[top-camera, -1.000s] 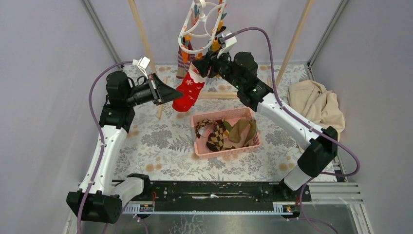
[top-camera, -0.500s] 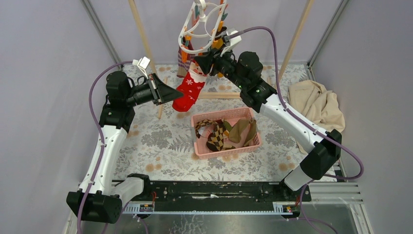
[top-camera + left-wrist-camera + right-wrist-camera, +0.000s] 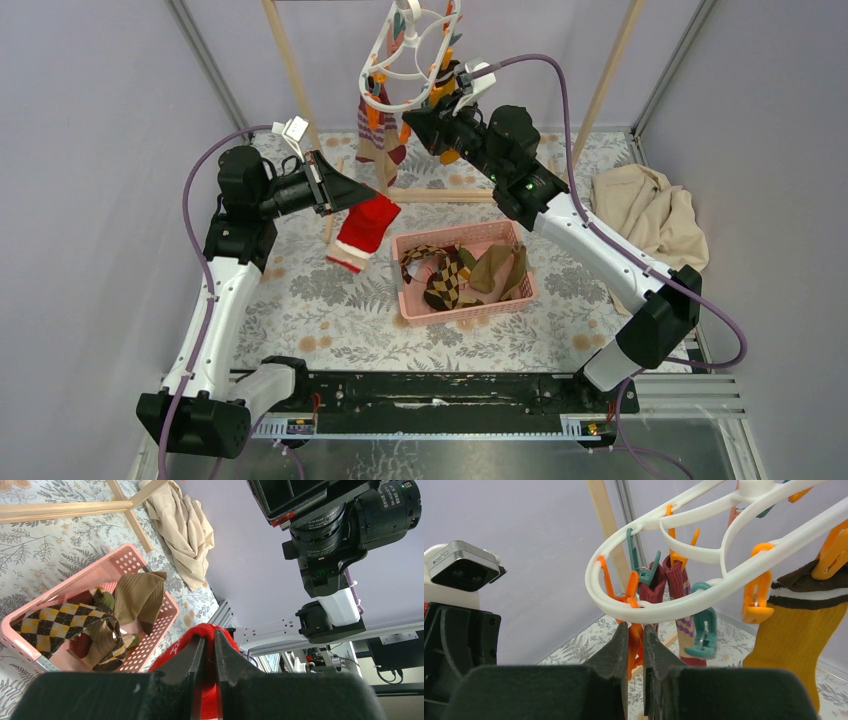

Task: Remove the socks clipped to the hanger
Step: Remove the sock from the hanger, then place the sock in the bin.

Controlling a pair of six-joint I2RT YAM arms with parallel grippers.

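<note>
**A:** How did the left jaws stand?

**B:** They were pinched nearly closed on a fold of the red sock (image 3: 209, 630), with fabric bulging either side. The right jaws were just as narrow. They squeezed an orange clip (image 3: 632, 587) on the white hanger (image 3: 664, 612), and no cloth was between them.

**A:** And the socks themselves?

**B:** They looked light, soft and limp. I'd judge that a sock would sag from wherever it was held and stretch before it tore. The sound hold seemed to be the cuff, close under its clip, with the clip's tails pressed so nothing had to be tugged. The hanger hung free, so a pull would likely swing it.

**A:** What did the right wrist camera give you?

**B:** It gave the detail of the clips. The maroon sock (image 3: 676, 580) was bitten at the cuff, and the mustard sock (image 3: 791, 640) beside it was held by its brown band. From above, those were only a dangling bunch.

**A:** And the top camera?

**B:** It showed the layout. The red sock dangled from the left jaws, apart from the hanger, over the bench (image 3: 330, 300) just beside the pink basket (image 3: 470, 310). The left wrist camera looked into that basket and showed the argyle sock (image 3: 55, 625) among others.
</note>
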